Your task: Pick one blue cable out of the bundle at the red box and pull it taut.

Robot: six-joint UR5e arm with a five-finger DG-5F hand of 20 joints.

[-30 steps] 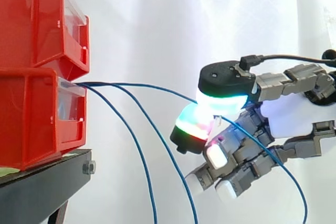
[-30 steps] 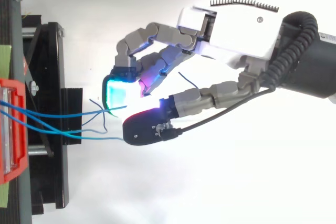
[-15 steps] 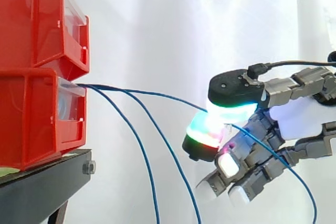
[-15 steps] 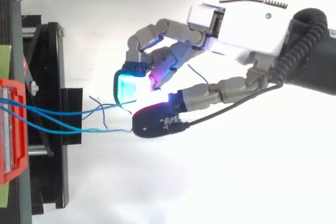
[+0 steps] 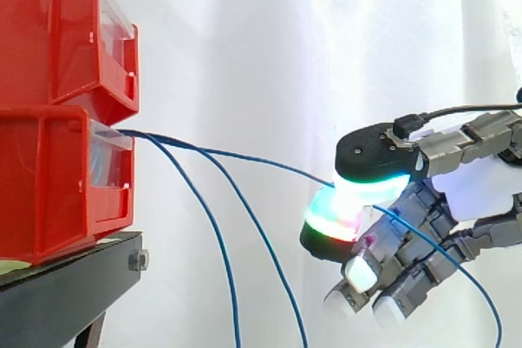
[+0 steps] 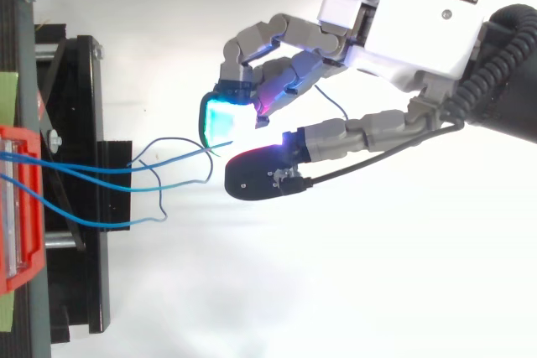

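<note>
Several blue cables come out of the lower red bin (image 5: 49, 185) at the left. One blue cable (image 5: 245, 156) runs almost straight, sloping slightly down, from the bin's front to my hand (image 5: 481, 189). The hand is shut on this cable, pinching it between the green-glowing thumb pad and a cyan fingertip (image 5: 371, 185); the other fingers curl below. Behind the pinch the cable's free end trails down to the lower right. In the top view the hand (image 6: 403, 27) reaches in from the right, its pinch right of the black stand (image 6: 84, 123).
Two other blue cables (image 5: 208, 226) hang in loose arcs from the same bin to the bottom edge. A second red bin (image 5: 57, 30) is stacked on top. The red bin (image 6: 17, 207) sits on the stand at the left. A white curtain forms the background.
The hand has moved right and slightly down, away from the bin, keeping its pinch. The held cable has been drawn straighter between bin and hand.
</note>
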